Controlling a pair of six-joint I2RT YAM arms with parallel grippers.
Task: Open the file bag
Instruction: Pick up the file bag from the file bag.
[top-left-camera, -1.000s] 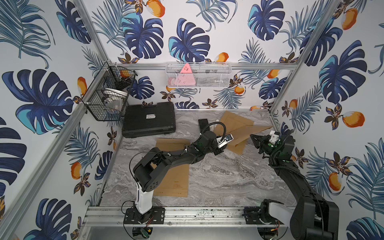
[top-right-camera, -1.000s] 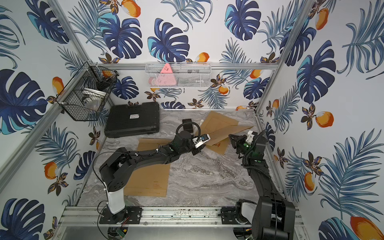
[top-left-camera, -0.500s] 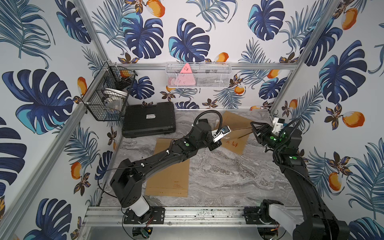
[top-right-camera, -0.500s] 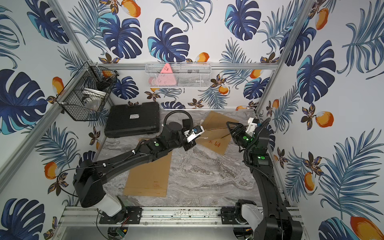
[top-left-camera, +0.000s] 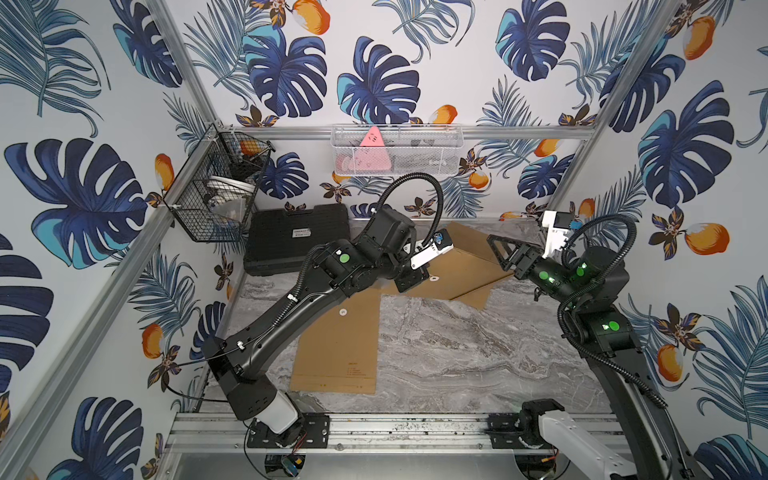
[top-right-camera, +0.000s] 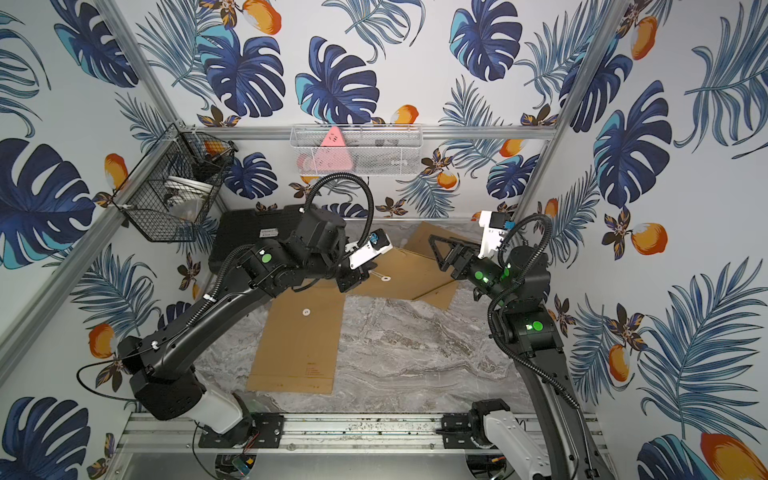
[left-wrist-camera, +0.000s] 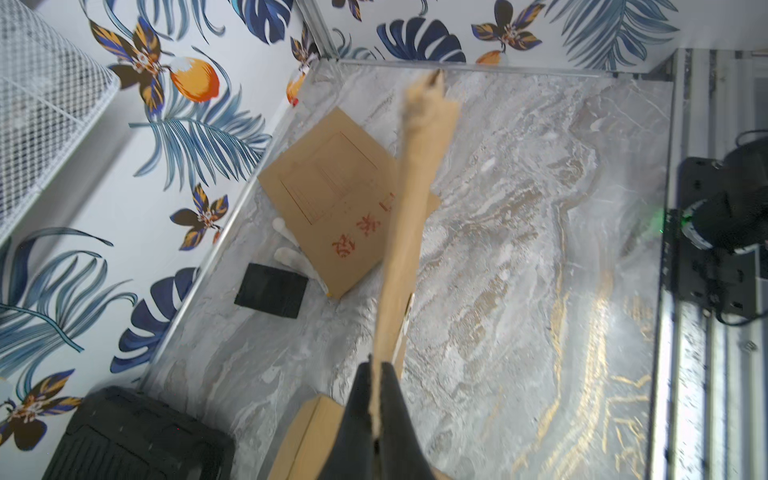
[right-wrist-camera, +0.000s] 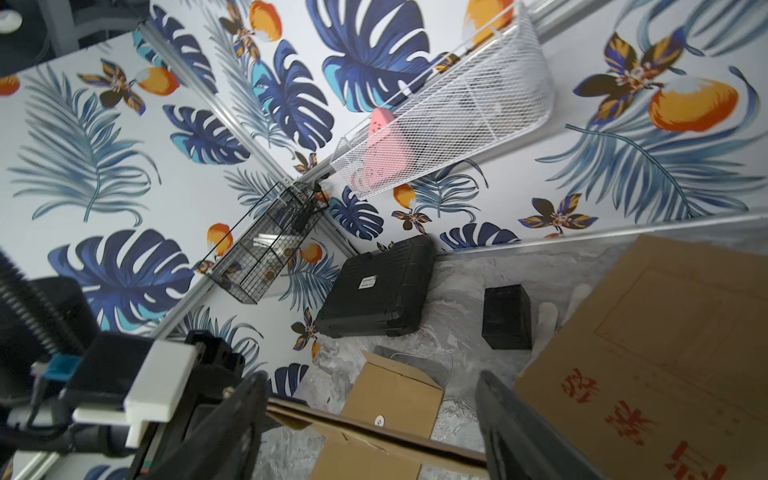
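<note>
Left gripper (top-left-camera: 409, 284) (top-right-camera: 351, 284) (left-wrist-camera: 376, 399): the fingers are pinched tight on one edge of the file bag (top-left-camera: 461, 270) (top-right-camera: 411, 274).
File bag, location: it sits at the rear centre of the table (top-left-camera: 457, 353), between the two grippers. Its white button clasp (top-right-camera: 386, 278) faces up.
File bag, attitude: in the left wrist view the kraft sheet (left-wrist-camera: 409, 208) shows edge-on. It runs away from the fingertips and stands clear of the marble surface.
Right gripper (top-left-camera: 498, 253) (top-right-camera: 442, 253): the fingers (right-wrist-camera: 232, 424) are spread wide and grip nothing.
Right gripper, relation to bag: in the right wrist view the bag's far edge (right-wrist-camera: 374, 436) crosses the gap between the two fingers. Whether it touches either finger cannot be told.
Second bag (top-left-camera: 336, 345) (top-right-camera: 297, 345): it lies flat on the table under the left arm, button side up, apart from the held bag.
Third bag (left-wrist-camera: 332, 199) (right-wrist-camera: 648, 353): it lies flat near the rear right corner, with red printed characters on its face. The held bag partly overlaps it in both top views.
Black case (top-left-camera: 297, 237): closed, at the rear left of the table against the wall.
Small black block (left-wrist-camera: 272, 291): on the table just beside the third bag.
Wire basket (top-left-camera: 216, 195): black, hung on the left wall frame.
Mesh basket (top-left-camera: 397, 149): white, hung on the rear rail, with a pink triangular item (top-left-camera: 371, 151) inside.
</note>
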